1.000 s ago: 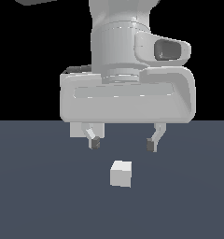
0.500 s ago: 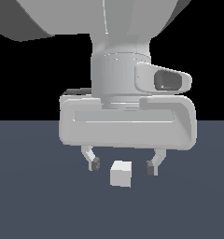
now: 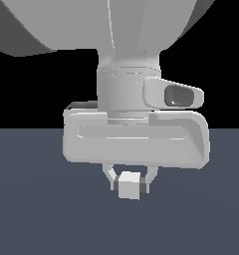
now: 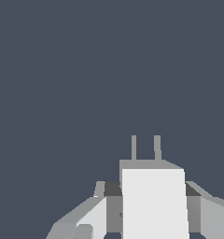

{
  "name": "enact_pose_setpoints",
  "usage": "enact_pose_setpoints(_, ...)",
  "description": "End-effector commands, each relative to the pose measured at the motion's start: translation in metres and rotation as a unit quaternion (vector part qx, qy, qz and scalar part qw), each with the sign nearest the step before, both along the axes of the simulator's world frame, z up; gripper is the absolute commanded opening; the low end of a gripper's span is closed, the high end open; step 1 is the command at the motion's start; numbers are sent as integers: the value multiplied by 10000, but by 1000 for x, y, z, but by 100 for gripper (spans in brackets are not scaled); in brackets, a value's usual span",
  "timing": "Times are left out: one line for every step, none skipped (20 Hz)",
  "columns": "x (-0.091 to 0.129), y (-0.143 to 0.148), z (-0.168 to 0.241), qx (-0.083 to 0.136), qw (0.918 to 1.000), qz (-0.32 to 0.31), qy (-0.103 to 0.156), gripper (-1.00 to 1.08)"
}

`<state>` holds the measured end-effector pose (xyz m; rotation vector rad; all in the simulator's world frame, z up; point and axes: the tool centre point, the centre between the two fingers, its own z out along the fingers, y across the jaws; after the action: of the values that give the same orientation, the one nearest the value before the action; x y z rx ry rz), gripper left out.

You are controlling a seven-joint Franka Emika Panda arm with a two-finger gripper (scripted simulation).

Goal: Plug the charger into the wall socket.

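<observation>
The small, plain light grey-white cube charger [image 3: 129,185] sits clamped between the pale grey gripper's [image 3: 129,186] two fingers, above the dark blue-grey floor [image 3: 37,209]; two thin prongs [image 4: 145,147] project from it.

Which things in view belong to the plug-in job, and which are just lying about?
Belonging to the job:
- charger, with two prongs visible in the wrist view
- claw, closed on the charger

Just lying about:
- nothing; only the bare dark floor. The wall socket is not in view.
</observation>
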<state>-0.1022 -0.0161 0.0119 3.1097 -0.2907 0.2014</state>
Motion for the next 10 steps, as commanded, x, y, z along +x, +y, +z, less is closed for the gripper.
enact_pose_setpoints(0, 0, 0, 0, 10000, 0, -2, -100)
enact_pose_setpoints(0, 0, 0, 0, 10000, 0, -2, -100)
enact_pose_setpoints(0, 0, 0, 0, 10000, 0, -2, -100)
enact_pose_setpoints(0, 0, 0, 0, 10000, 0, -2, -100)
enact_pose_setpoints(0, 0, 0, 0, 10000, 0, -2, -100)
enact_pose_setpoints(0, 0, 0, 0, 10000, 0, -2, -100)
enact_pose_setpoints(0, 0, 0, 0, 10000, 0, -2, -100)
enact_pose_setpoints(1, 1, 1, 0, 10000, -3, -3, -100)
enact_pose_setpoints(1, 2, 2, 0, 10000, -7, -3, -100)
enact_pose_setpoints(2, 4, 3, 1, 10000, -11, -3, -100)
